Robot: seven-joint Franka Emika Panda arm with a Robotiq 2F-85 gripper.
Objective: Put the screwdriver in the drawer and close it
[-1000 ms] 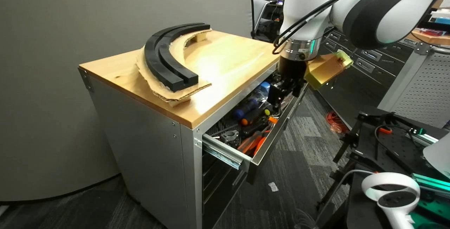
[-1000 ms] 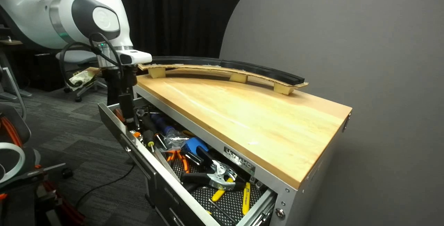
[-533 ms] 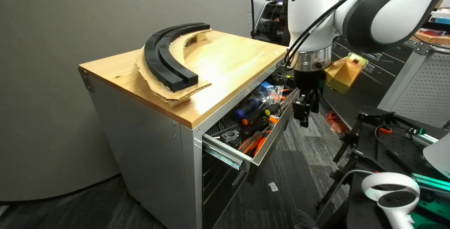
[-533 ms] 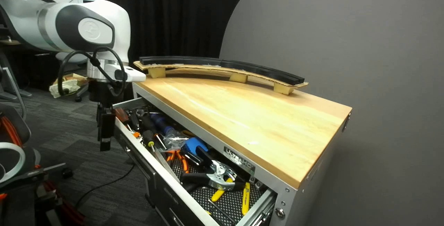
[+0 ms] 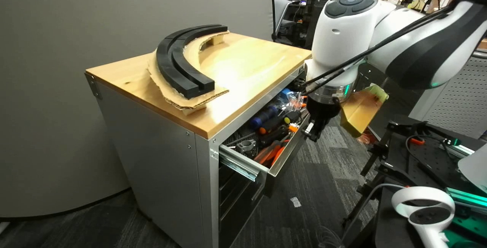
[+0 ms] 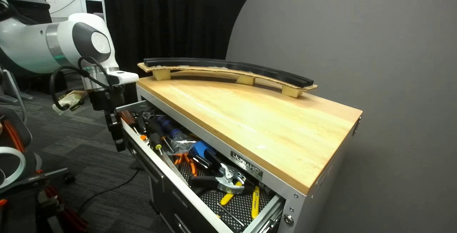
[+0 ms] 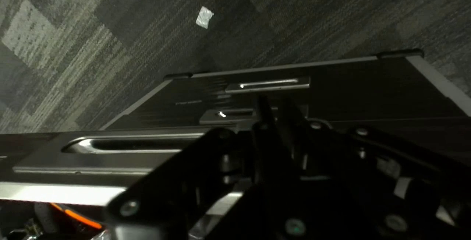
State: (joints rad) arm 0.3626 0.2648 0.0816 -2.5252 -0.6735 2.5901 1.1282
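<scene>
The wide grey drawer (image 5: 245,159) is partly pulled out beneath the wooden top, with several tools in it, among them an orange handle (image 5: 271,152) and a blue handle (image 5: 265,116). Which of them is the screwdriver I cannot tell. My gripper (image 5: 315,135) is outside the drawer, low beside its front panel at the far end, and seems to touch it. In an exterior view the gripper (image 6: 119,143) points down and tilts against that panel. Its fingers stand close together in the wrist view, nothing visible between them; the drawer handle (image 7: 128,144) is just left.
A curved black piece (image 5: 182,61) on cardboard supports rests on the wooden top (image 5: 247,65). Lower drawers (image 7: 268,85) sit closed under the drawer. A black bench (image 5: 430,156) with a white controller (image 5: 424,206) is nearby. A yellowish box (image 5: 361,111) is fixed to my wrist.
My gripper has come out of the drawer, over its front, down to the outer side, and tilted. Its jaws have closed. The drawer has slid slightly inward in the last half second.
</scene>
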